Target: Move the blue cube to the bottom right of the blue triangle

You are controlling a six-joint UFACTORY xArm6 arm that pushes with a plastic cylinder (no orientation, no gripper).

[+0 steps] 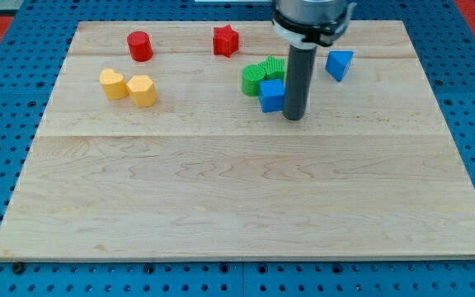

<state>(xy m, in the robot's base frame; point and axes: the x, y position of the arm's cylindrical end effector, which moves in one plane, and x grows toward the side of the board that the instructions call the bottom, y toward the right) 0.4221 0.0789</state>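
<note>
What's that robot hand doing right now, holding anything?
No hand or fingers: just a rod.
My tip holds nothing; it rests on the board beside the blue cube, at its right.

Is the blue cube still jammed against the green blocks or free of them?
Against them: the blue cube touches the green blocks above it. My tip sits at its right side, left of the blue triangle.

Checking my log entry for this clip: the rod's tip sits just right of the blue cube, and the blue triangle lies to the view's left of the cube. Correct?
Not quite. The camera view shows my tip just right of the blue cube, but the blue triangle lies toward the view's upper right of the cube, not its left.
</note>
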